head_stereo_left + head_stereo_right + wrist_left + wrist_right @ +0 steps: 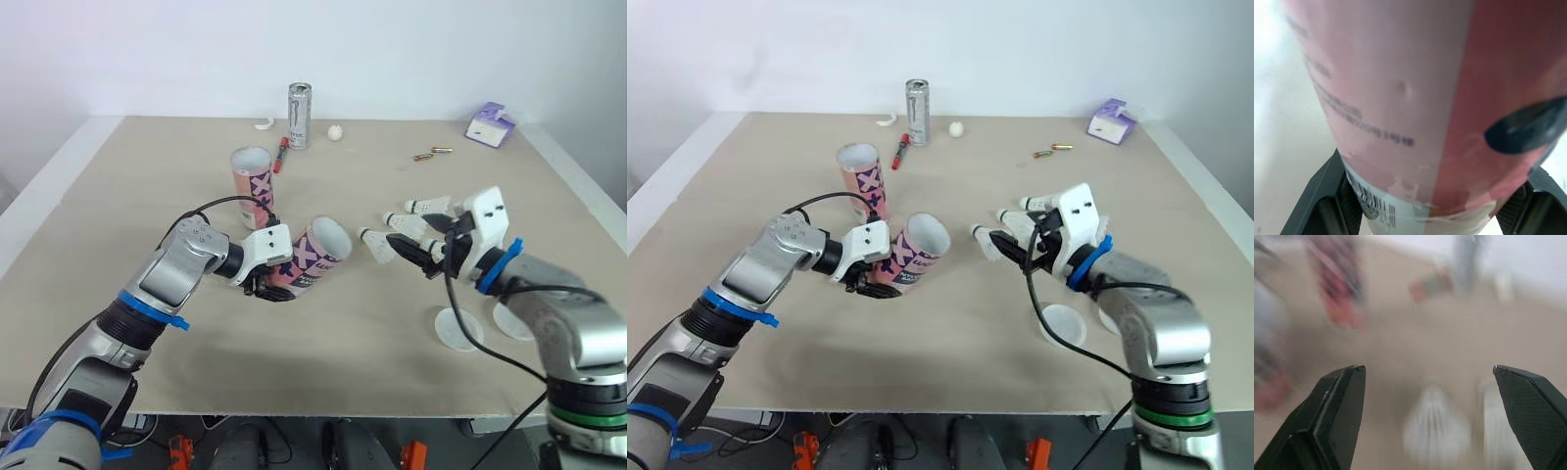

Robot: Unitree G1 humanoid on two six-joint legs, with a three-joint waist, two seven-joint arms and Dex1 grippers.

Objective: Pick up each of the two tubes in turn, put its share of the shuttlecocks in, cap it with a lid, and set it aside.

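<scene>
My left gripper (267, 283) is shut on the base of a pink patterned tube (319, 251), held tilted just above the table with its open mouth facing right. In the left wrist view the tube (1425, 107) sits between both fingers (1327, 196). A second matching tube (253, 176) stands upright behind it. Four white shuttlecocks lie mid-table: one (375, 243) near the held tube's mouth, two more (428, 206) behind, and one under my right gripper. My right gripper (416, 257) hovers open over them with nothing in it; its wrist view shows blurred shuttlecocks (1435, 435) below the fingers. Two white lids (458, 328) lie beside my right forearm.
At the back of the table stand a silver can (299, 116), a red marker (280, 155), a small white ball (335, 132) and a white curved piece (265, 124). Two batteries (431, 154) and a purple box (489, 125) lie at the back right.
</scene>
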